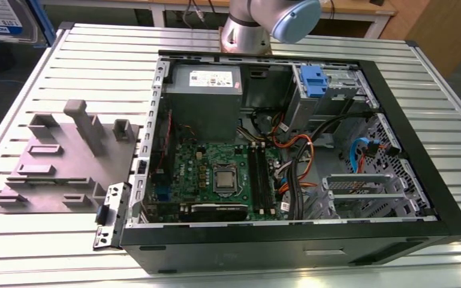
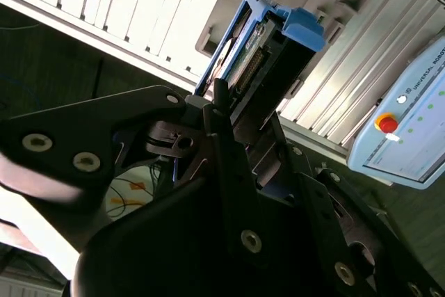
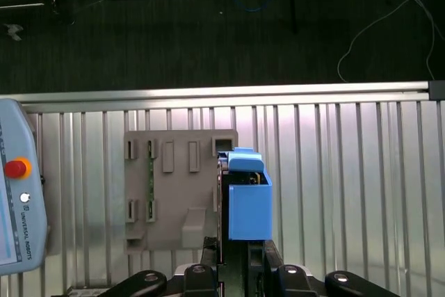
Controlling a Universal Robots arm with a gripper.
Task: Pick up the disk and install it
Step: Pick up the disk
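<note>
The disk (image 3: pixel 249 203) is held on edge with its blue side rail facing the first wrist view. It is in the air, well above a grey slotted holder plate (image 3: pixel 174 193) on the slatted table. My gripper (image 3: pixel 236 255) is shut on the disk, one dark finger on each flat side. In the second wrist view the disk (image 2: pixel 261 60) rises between the fingers (image 2: pixel 221 119), its blue end tab uppermost and its connector edge showing. In the exterior view the open computer case (image 1: pixel 422 180) lies on the table, with a drive bay (image 1: pixel 338 90) at its far right corner.
A blue clip (image 1: pixel 313 81) sits in the case's drive bay, with orange and black cables (image 1: pixel 294 144) beside the motherboard (image 1: pixel 222 174). A grey fixture (image 1: pixel 62 162) lies on the exterior view's left. A pendant with a red button (image 3: pixel 15 169) rests on the table near the holder plate.
</note>
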